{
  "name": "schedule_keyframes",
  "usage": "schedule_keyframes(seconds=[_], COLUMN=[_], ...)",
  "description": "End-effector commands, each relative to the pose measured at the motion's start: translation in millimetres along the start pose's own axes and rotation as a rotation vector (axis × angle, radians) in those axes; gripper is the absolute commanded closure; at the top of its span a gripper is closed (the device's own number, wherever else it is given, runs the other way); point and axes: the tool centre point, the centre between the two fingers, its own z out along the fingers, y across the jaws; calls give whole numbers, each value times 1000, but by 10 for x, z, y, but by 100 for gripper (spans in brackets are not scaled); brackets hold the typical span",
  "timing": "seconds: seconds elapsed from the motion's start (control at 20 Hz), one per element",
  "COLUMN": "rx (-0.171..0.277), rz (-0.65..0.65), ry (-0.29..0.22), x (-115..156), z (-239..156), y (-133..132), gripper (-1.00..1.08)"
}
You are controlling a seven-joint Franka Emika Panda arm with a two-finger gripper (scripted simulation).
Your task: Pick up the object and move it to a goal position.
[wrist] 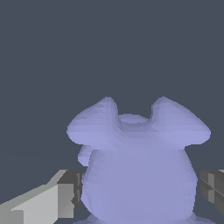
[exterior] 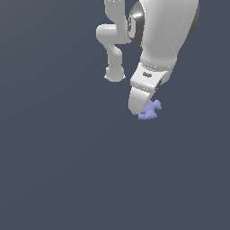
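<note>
The object (wrist: 138, 175) is a periwinkle-blue lumpy piece with two rounded knobs flaring out from its body. It fills the gap between the fingers of my gripper (wrist: 140, 192) in the wrist view. One dark pad (wrist: 70, 192) presses against its side, and the other pad (wrist: 213, 188) sits right at the opposite side. Seen from the exterior view, the white gripper (exterior: 139, 109) reaches down over the object (exterior: 152, 111), which sticks out toward the exterior view's right of the fingertips; part of it is hidden behind the hand.
A plain dark grey surface (exterior: 67, 170) lies all around. The arm's white links (exterior: 112, 49) rise behind the gripper at the top of the exterior view.
</note>
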Motion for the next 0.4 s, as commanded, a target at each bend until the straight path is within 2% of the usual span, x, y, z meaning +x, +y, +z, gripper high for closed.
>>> schedule_keyframes(seconds=[0.0, 0.35], rx=[1, 2], rz=[1, 1], ry=[-1, -1], x=[54, 105], z=[-86, -154], y=[-9, -8], gripper=[108, 108])
